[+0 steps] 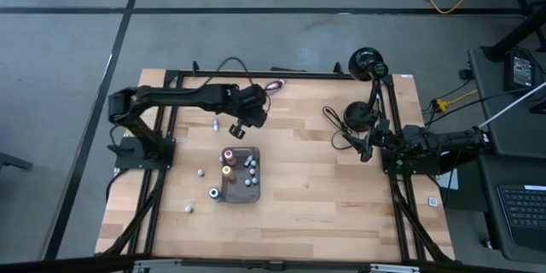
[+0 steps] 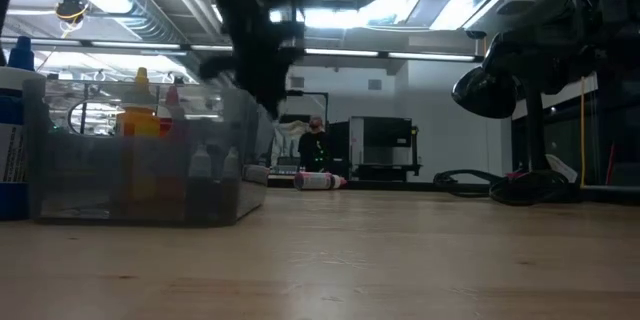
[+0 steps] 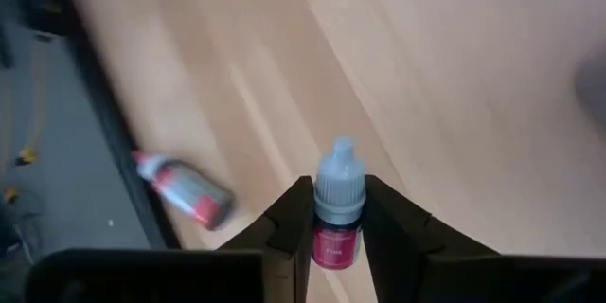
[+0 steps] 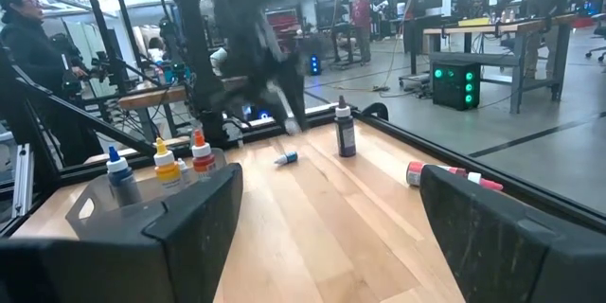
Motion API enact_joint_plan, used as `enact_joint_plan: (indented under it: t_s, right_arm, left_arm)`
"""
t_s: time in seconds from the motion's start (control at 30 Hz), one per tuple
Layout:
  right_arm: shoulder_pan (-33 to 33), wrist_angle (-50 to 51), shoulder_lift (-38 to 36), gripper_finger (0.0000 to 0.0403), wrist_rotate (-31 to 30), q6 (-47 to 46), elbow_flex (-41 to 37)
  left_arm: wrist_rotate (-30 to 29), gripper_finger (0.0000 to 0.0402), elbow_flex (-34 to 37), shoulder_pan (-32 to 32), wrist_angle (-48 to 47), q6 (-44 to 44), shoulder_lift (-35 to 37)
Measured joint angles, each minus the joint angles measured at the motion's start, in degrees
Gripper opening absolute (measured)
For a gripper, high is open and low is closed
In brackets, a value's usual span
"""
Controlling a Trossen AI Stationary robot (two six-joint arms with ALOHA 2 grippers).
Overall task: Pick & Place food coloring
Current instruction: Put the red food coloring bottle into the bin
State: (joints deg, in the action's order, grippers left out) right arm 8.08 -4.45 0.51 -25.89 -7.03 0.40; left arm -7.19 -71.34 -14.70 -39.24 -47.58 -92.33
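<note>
Left tool (image 3: 337, 232) grips food coloring bottle (image 3: 337, 210) above wooden table (image 3: 454, 104); room background apparently workshop.

Left gripper (image 3: 338, 237) has a tiny food coloring bottle (image 3: 336, 210) pinched between its two dark fingers (image 3: 284, 232), grey cap up, pink-red label. Underneath is the wooden table (image 3: 426, 85), with another red bottle (image 3: 182, 189) lying on its side near the table's dark edge.

Workshop floor around a wooden desk (image 1: 341, 188)

Grey concrete floor (image 1: 256, 34) marked by dark lines, a yellow cable (image 1: 444, 0) snaking across it; beyond the desk, ceiling light strips (image 2: 400, 55) glow, workbenches (image 4: 492, 28) line the room, and a person (image 4: 28, 47) stands off to the side.
</note>
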Motion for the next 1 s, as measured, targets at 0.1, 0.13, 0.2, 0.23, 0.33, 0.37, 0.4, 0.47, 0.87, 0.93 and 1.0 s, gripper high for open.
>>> enact_joint_plan:
  t_s: [0.1,0.13,0.2,0.23,0.33,0.37,0.4,0.47,0.87,0.93,1.0]
  right_arm:
    - [-0.01,0.0,-0.01,0.0323,0.0,0.0,0.0]
    - [0.0,0.0,0.0,0.0323,0.0,0.0,0.0]
    - [-0.01,0.01,-0.01,0.0323,0.0,0.0,0.0]
    - [-0.02,0.02,-0.02,0.0323,0.0,0.0,0.0]
    - [-0.02,0.02,-0.02,0.0323,0.0,0.0,0.0]
    - [-0.02,0.0,-0.02,0.0323,0.0,0.0,0.0]
    - [-0.01,0.0,-0.01,0.0323,-0.01,0.0,0.0]
    - [-0.02,0.0,-0.02,0.0323,0.0,0.0,0.0]
    - [-0.01,0.0,-0.01,0.0323,0.0,0.0,0.0]
    - [-0.02,0.0,0.0,0.0323,0.0,0.0,0.0]
    - [-0.02,0.0,-0.02,0.0323,0.0,0.0,0.0]
  left_arm:
    - [0.3,0.0072,-0.01,1.17,2.47,6.93,3.97]
    - [0.37,0.0071,-0.01,1.54,3.3,9.25,5.23]
    - [0.54,0.0069,-0.01,2.57,4.95,14.18,7.64]
    - [0.56,0.0069,-0.01,3.01,5.86,16.93,8.77]
    - [0.53,0.0069,-0.04,4.76,8.58,24.77,11.65]
    - [0.57,0.0069,-0.06,5.32,9.26,27.03,12.49]
    - [0.71,0.007,-0.06,5.98,9.78,29.19,13.29]
    - [0.73,0.0069,-0.09,7.36,11.24,33.73,14.51]
    - [-3.55,0.0068,-0.08,14.3,19.26,53.79,16.54]
    - [-6.39,0.0068,-0.08,15.41,20.53,57.57,16.54]
    - [-9.42,0.0068,-0.08,16.49,21.19,61.87,16.42]
